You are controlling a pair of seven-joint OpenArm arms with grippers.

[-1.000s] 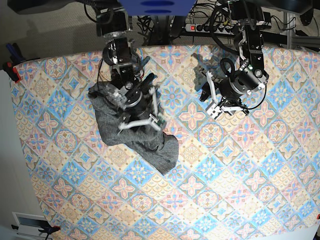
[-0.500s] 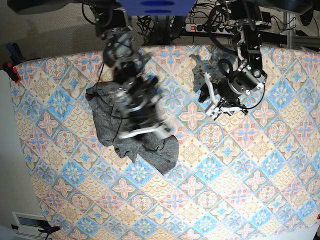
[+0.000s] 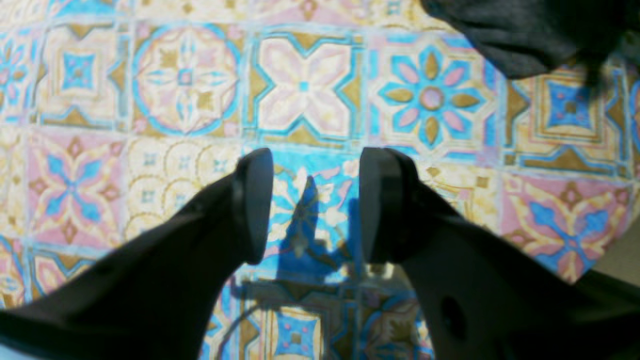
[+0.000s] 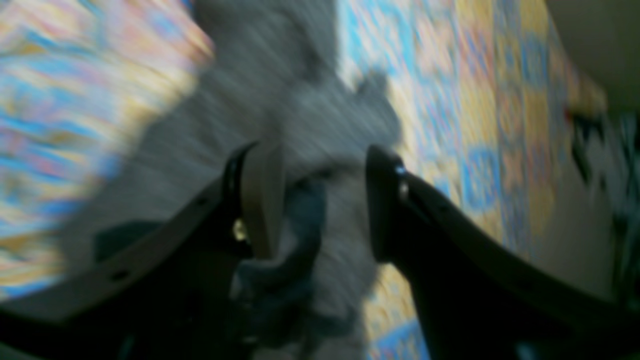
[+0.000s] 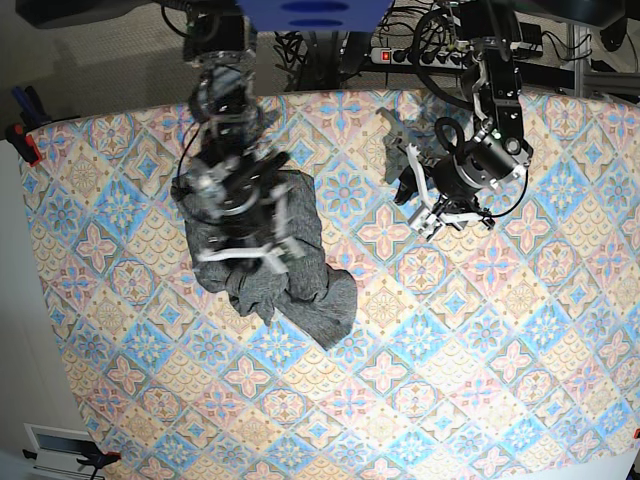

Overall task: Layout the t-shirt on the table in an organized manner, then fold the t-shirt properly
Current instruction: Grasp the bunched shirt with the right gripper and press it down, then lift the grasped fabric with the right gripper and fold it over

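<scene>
Beneath the left wrist camera, the left end effector [image 3: 310, 205] hangs with its fingers apart and nothing between them, only the tile-print bench [image 3: 150, 100] showing in the gap. A dark corner of the t-shirt [image 3: 530, 35] lies well apart at the upper right of this view.

Through the right wrist camera, which is heavily blurred, the right end effector [image 4: 320, 200] has its fingers spread, with grey cloth of the t-shirt [image 4: 300, 100] in and beyond the gap. Whether any fabric is pinched cannot be told here.

From the base view, the t-shirt [image 5: 300, 285] sits as a crumpled heap on the left half of the bench [image 5: 450, 380], with the right end effector [image 5: 245, 250] directly over it and the left end effector [image 5: 430, 200] hovering over bare bench to the right.

The cloth looks thin, limp and light, so it will likely sag, bunch and drag rather than hold a shape. A pinch at an outer hem or a sleeve edge, not the bulky middle, seems the better hold for spreading it flat.
</scene>
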